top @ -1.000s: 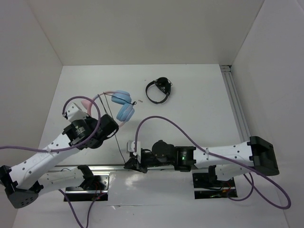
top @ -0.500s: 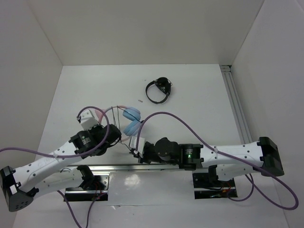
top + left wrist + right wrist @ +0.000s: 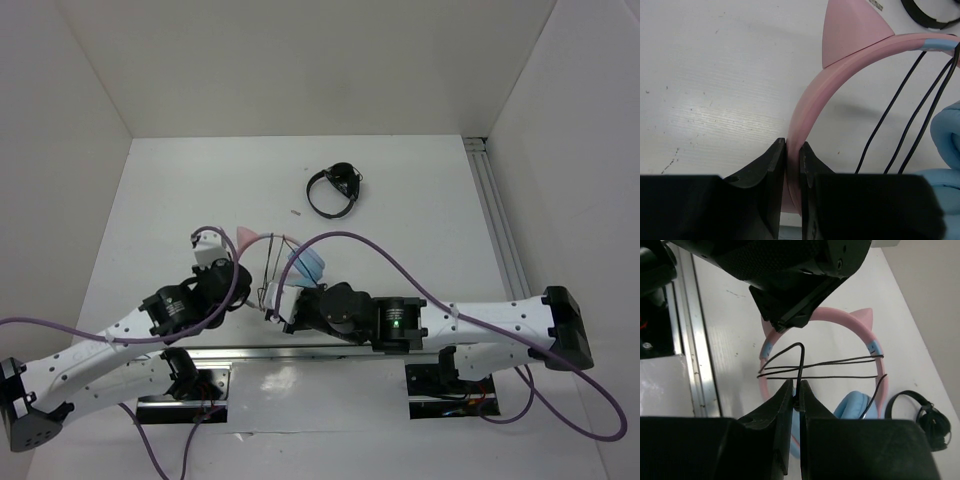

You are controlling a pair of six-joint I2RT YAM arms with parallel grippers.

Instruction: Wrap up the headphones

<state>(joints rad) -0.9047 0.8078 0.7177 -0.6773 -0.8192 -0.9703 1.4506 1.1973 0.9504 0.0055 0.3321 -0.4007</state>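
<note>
1. Task object: the over-ear headphones with a pink headband, pink cat ears and light blue earcups (image 3: 312, 265) are at the middle of the near edge of the white bench (image 3: 400, 240), between the 2 arms. It is not visible whether any part of them rests on the bench.

2. Left claw (image 3: 792, 147): the 2 black fingers are pressed against opposite faces of the pink headband (image 3: 810, 95), pinching it high on its arch. In the left wrist view, 1 pink cat ear (image 3: 850, 30) stands on the band beyond the fingers. A light blue earcup (image 3: 947, 120) is at the right edge of that view.

3. Right claw (image 3: 796, 387): the fingers are closed on the thin black cable (image 3: 820, 362), gripping the foot of a loop that rises above the fingertips. Jaw gap: none visible apart from the cable.

4. Cable routing: in the right wrist view, several strands cross the open arch of the headband from side to side, near the blue slider sections. The left wrist view shows 3 strands running diagonally beside the band.

5. Other items: a smaller all-black pair of headphones (image 3: 335, 188) lies well apart, toward the far edge of the bench. A small pale tag (image 3: 296, 212) lies between both pairs. An aluminium rail (image 3: 495, 215) runs along the right edge.
</note>
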